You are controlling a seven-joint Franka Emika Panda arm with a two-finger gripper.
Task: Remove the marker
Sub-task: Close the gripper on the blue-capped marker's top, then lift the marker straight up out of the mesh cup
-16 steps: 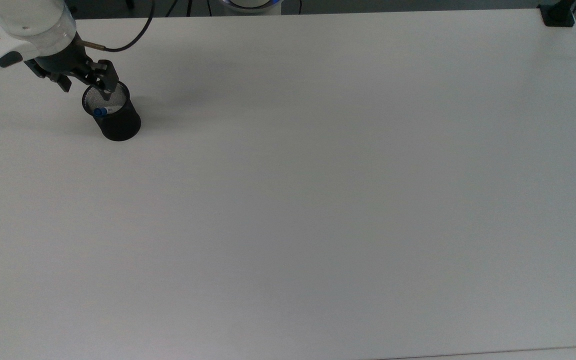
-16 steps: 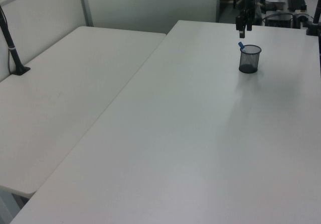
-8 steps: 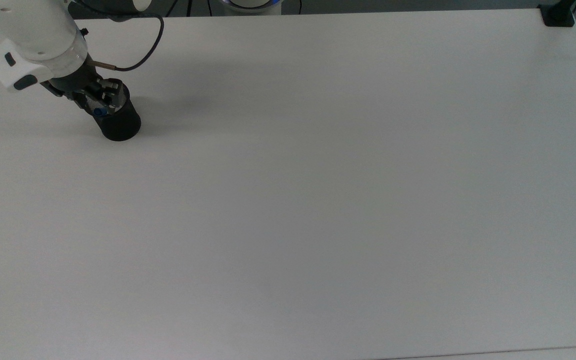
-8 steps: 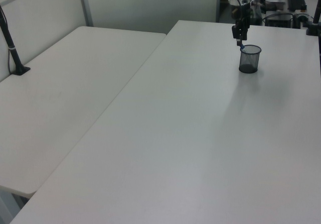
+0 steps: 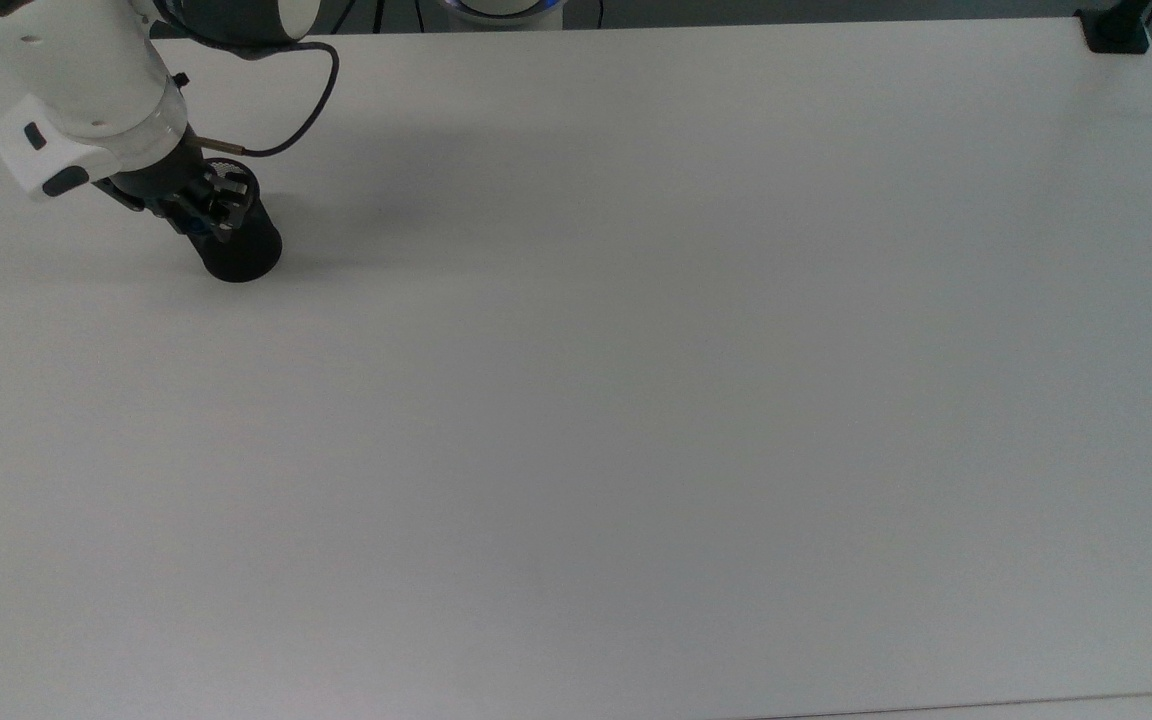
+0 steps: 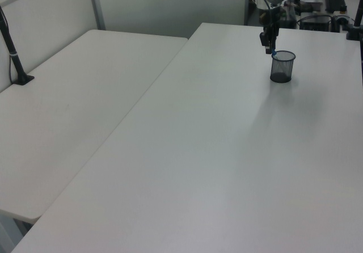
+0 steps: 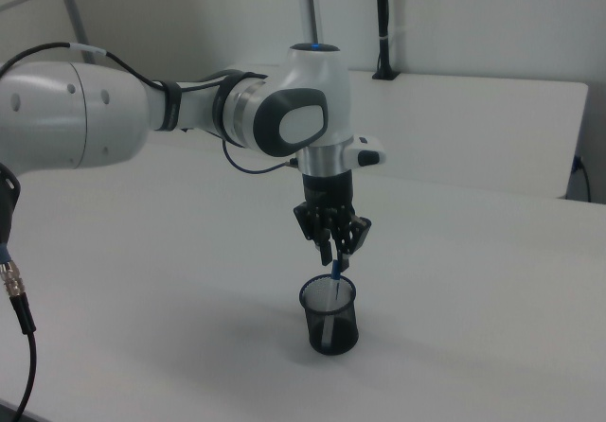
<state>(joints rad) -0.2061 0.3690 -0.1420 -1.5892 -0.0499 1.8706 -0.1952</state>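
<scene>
Since a second ago I am seeing the gripper [image 7: 337, 261] come down from above the far rim of the mesh cup [image 7: 330, 316] and slide across onto the marker [image 7: 336, 271], whose blue cap is leaning up out of the cup on the right view's centre, against the rim. In the right view the two fingers are sitting on either side of that blue top, drawn in close around it, but I cannot tell whether they are already pinching it or merely bracketing it. In the top view the gripper [image 5: 204, 208] is covering the mouth of the mesh cup [image 5: 241, 252], which is standing near the top view's left edge of the white table [image 5: 636, 400]; in the left view the gripper [image 6: 270, 48] is hanging just at the cup's rim. To do this step well, I am judging that I should be closing fully on the cap before lifting, then drawing upward along the marker's own tilt rather than straight up, so the barrel is not dragging on the mesh and tipping the light cup over.
</scene>
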